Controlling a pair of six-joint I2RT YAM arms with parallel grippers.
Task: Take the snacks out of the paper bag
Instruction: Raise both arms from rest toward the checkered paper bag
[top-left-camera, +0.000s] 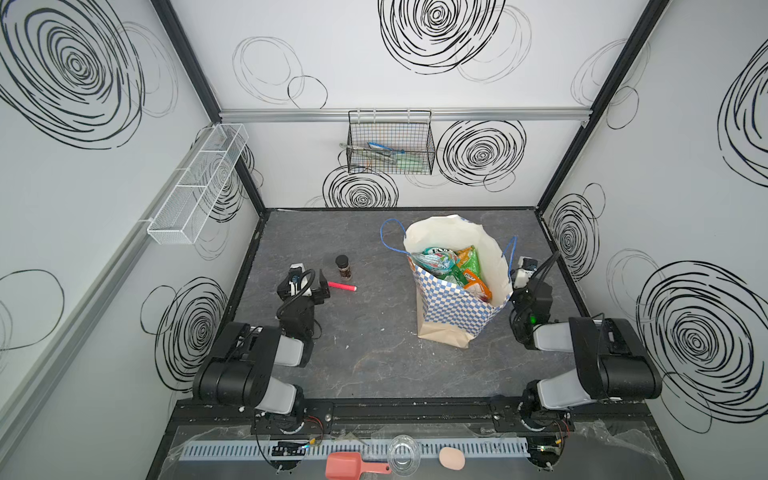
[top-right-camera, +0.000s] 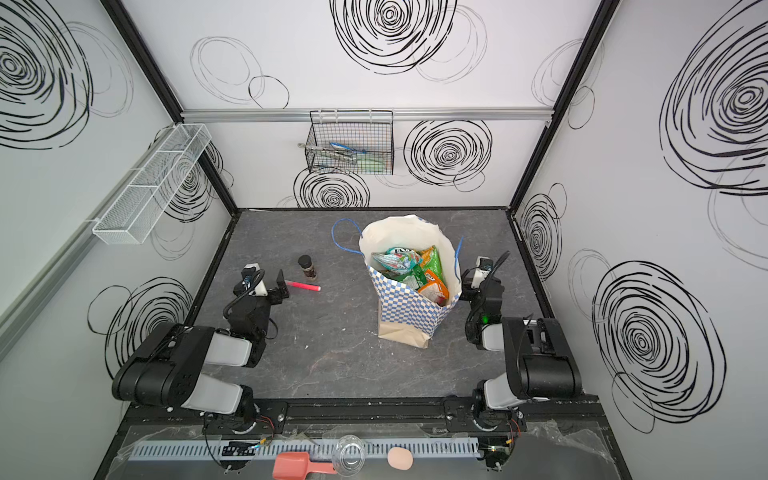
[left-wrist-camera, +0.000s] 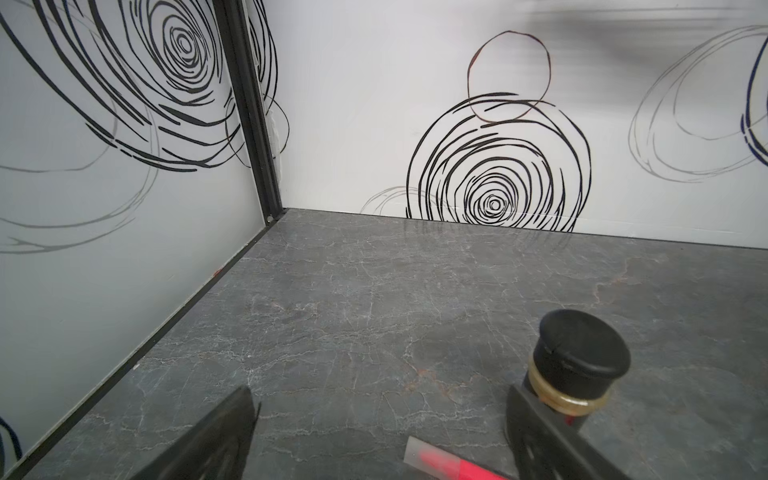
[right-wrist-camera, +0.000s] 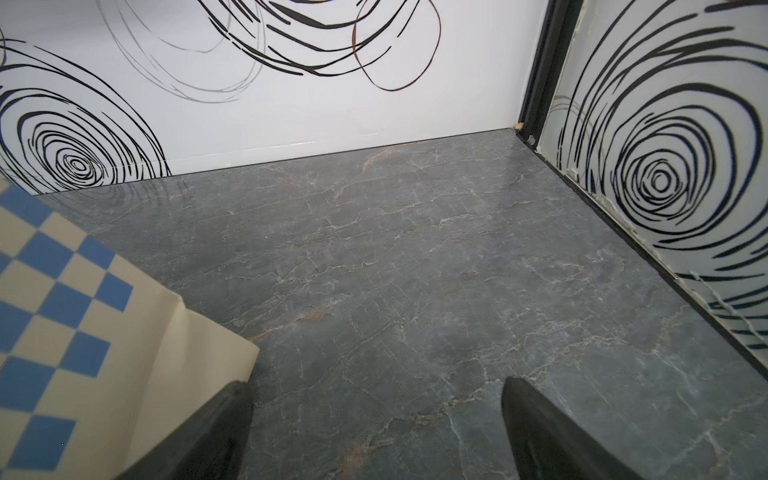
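The paper bag (top-left-camera: 449, 299) stands upright on the table (top-left-camera: 374, 374) with its mouth gaping. It is the largest and least steady thing here. Thin, light paper like this probably crumples or tips under a sideways push, and its blue cord handles (top-left-camera: 390, 237) flop loosely off the rim, so it may need bracing at the checkered wall while something is lifted out. The right gripper (right-wrist-camera: 376, 395) hangs just beside the bag's right wall, jaws spread wide and empty. Whether one finger brushes the paper I cannot tell. The left gripper (left-wrist-camera: 378, 415) is well apart from the bag on its left side, likewise spread wide and holding nothing. The snacks (top-left-camera: 453, 268) are all inside the bag, heaped high enough to show through the mouth, with a teal packet (top-left-camera: 434, 258) toward the bag's far-left rim and an orange packet (top-left-camera: 476, 284) toward its near-right rim. They look light, glossy and crinkly, so likely slippery and yielding. A pinch on a flat sealed edge or a raised corner of the topmost packet seems the surest hold, coming straight down through the mouth. Between the bag and the left gripper, much nearer the gripper, stand a small dark-lidded jar (top-left-camera: 343, 267) and a pink marker (top-left-camera: 341, 286), neither of which belongs to the job.
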